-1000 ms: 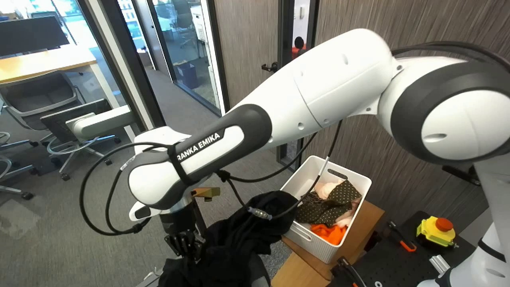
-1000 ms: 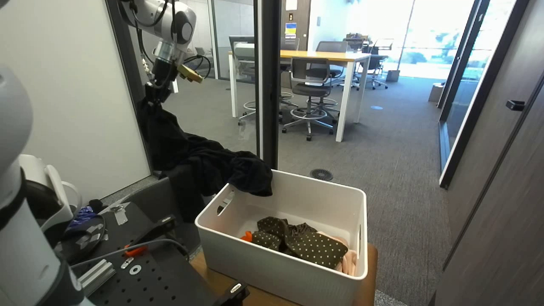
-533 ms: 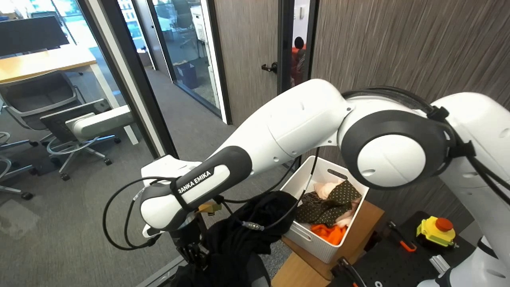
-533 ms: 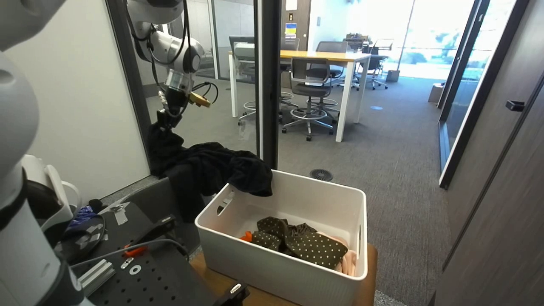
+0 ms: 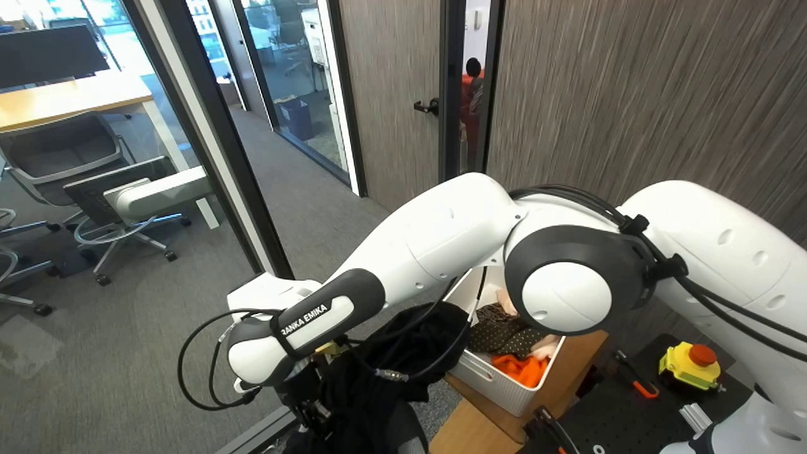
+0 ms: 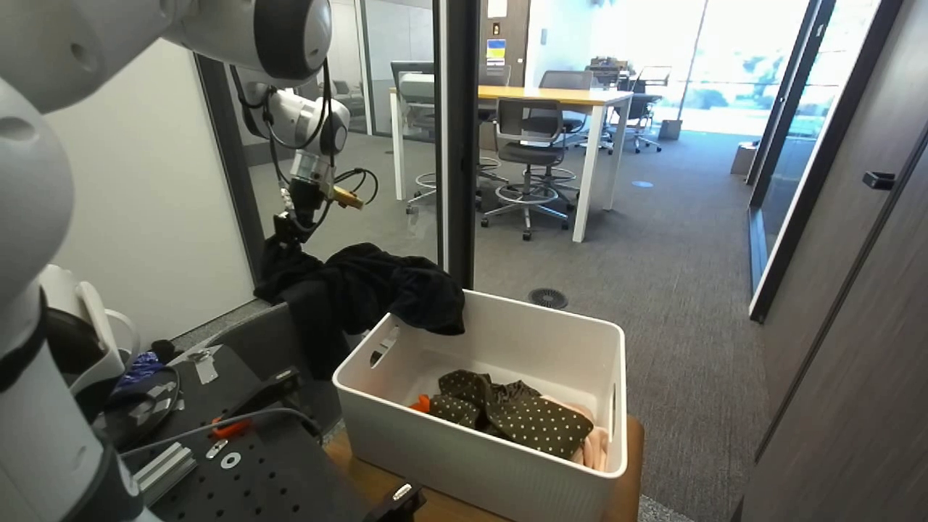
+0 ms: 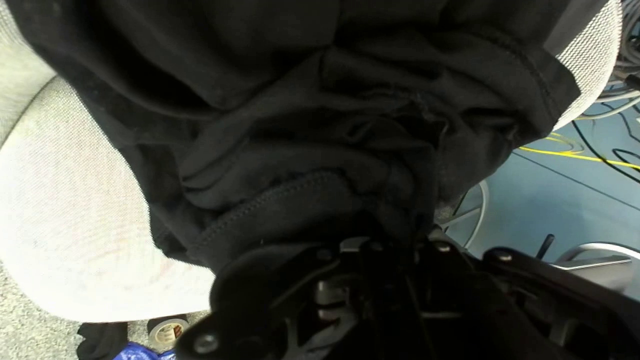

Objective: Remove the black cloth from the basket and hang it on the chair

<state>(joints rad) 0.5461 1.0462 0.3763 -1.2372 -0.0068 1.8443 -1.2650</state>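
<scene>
Evidently, in an exterior view, the gripper (image 6: 288, 235) pointed downward with its jaws drawn together on the raised end of the black cloth (image 6: 362, 283). The rest of the cloth lay draped over the chair (image 6: 261, 335), and its near end hid a corner of the basket (image 6: 471, 464); whether it touched the rim I could not tell. Inside the basket were a dark polka-dotted cloth (image 6: 536, 420), a pink cloth (image 6: 596, 451) just beside it and a bit of orange cloth (image 6: 420, 404).

Also in an exterior view, the white arm (image 5: 435, 236) crossed in front of the basket and hid part of it, and the gripper was hard to make out against the black cloth. The basket stood on a brown support (image 5: 577, 356), near a black perforated board (image 5: 621, 422) that carried a yellow button box (image 5: 687, 367) with a red top.

Down in the wrist view, the black cloth filled most of the middle, bunched at the closed fingers (image 7: 300, 267), with a pale mesh surface (image 7: 65, 215) showing on either side. A roll of tape (image 7: 168, 332) lay at the lower left, a yellow cable (image 7: 575, 155) at the right.
</scene>
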